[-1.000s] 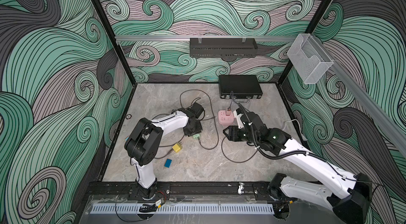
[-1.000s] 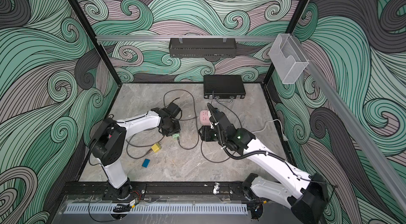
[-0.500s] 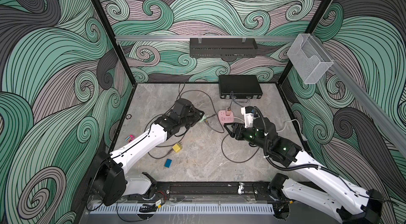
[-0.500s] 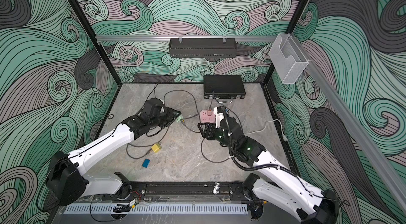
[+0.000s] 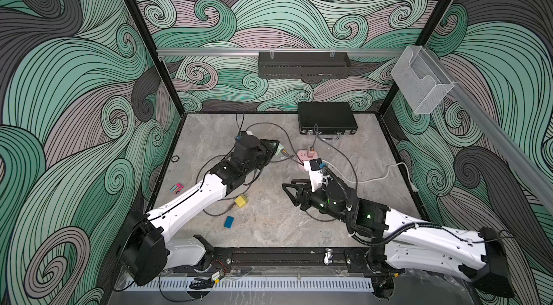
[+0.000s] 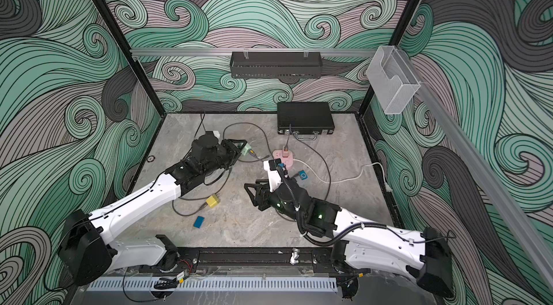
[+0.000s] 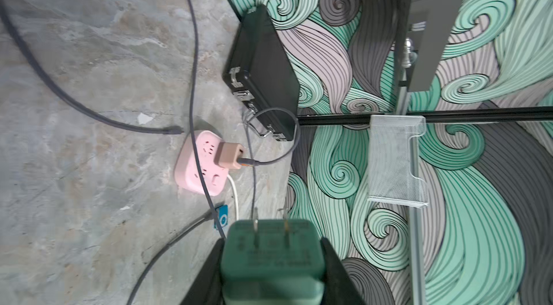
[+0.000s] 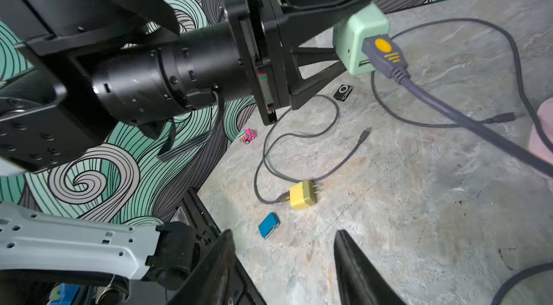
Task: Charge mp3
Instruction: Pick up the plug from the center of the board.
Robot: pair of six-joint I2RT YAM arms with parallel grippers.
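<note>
**Top views.** Your left gripper (image 5: 276,148) is clamped on the green adapter (image 5: 280,148), holding it off the surface (image 5: 269,237) just short of the pink power strip (image 5: 304,155). Your right gripper (image 6: 250,195) sits near the middle of the surface, jaws apart and nothing between them. In a top view the blue mp3 player (image 6: 303,175) lies flat just beside the strip, on the side toward the front and right edges. The black case (image 6: 305,122) lies along the back edge. The yellow charger (image 6: 213,201) sits toward the front-left corner.

**Left wrist.** The adapter (image 7: 272,258) fills the gap between the fingers (image 7: 209,273), its two prongs facing the strip (image 7: 200,169), which already carries a tan plug (image 7: 229,155). The mp3 player (image 7: 221,219) lies between adapter and strip. A cable end meets its edge (plugged in or merely touching, you cannot tell).

**Right wrist.** The right gripper's fingers (image 8: 356,267) stand apart and empty. A grey plug (image 8: 383,55) with a yellow dot is seated in the adapter (image 8: 362,40).
</note>
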